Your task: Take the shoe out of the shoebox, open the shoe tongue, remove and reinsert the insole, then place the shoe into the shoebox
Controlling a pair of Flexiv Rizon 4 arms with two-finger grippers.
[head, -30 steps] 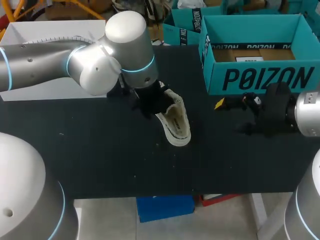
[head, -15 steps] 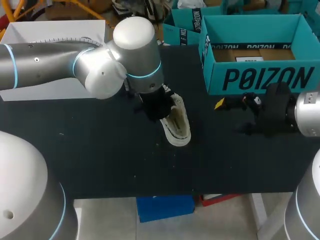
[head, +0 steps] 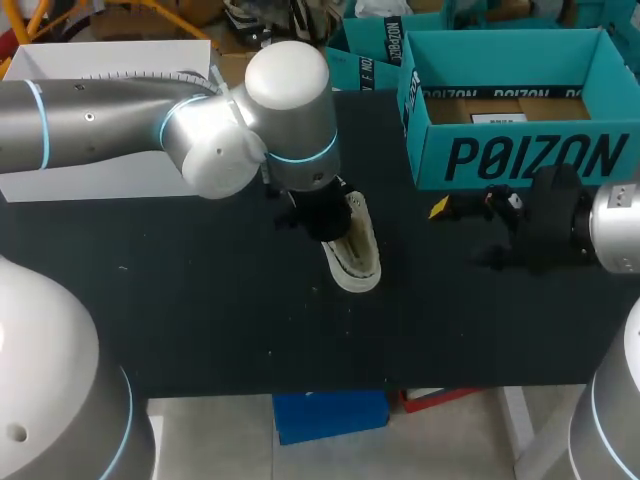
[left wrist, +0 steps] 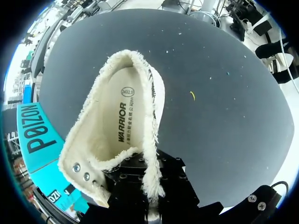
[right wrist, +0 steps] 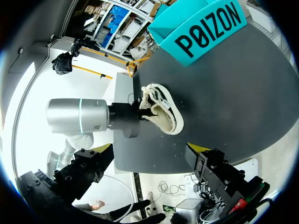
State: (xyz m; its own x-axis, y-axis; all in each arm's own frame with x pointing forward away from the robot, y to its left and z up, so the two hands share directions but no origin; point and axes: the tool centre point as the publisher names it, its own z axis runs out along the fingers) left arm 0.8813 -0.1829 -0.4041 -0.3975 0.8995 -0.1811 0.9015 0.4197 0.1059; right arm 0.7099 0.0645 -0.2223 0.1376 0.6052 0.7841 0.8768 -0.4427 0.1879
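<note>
A cream fleece-lined shoe (head: 357,250) lies on the black table, left of the teal shoebox (head: 520,150). In the left wrist view its opening faces me and the insole (left wrist: 122,112) lies flat inside. My left gripper (left wrist: 148,179) is shut on the shoe's fleece side edge near the eyelets; in the head view the left gripper (head: 322,213) sits over the shoe's far part. My right gripper (head: 470,232) stands open in front of the shoebox, well right of the shoe, holding nothing. The right wrist view shows the shoe (right wrist: 166,114) ahead of the right gripper (right wrist: 149,163).
A white box (head: 90,60) stands at the back left under my left arm. A second teal box (head: 365,55) sits behind, left of the shoebox. Bare black table (head: 220,320) lies in front of the shoe.
My left arm slid right along the shoe and its fingers closed on the shoe's side edge. The shoe barely shifted. The right arm stayed still.
</note>
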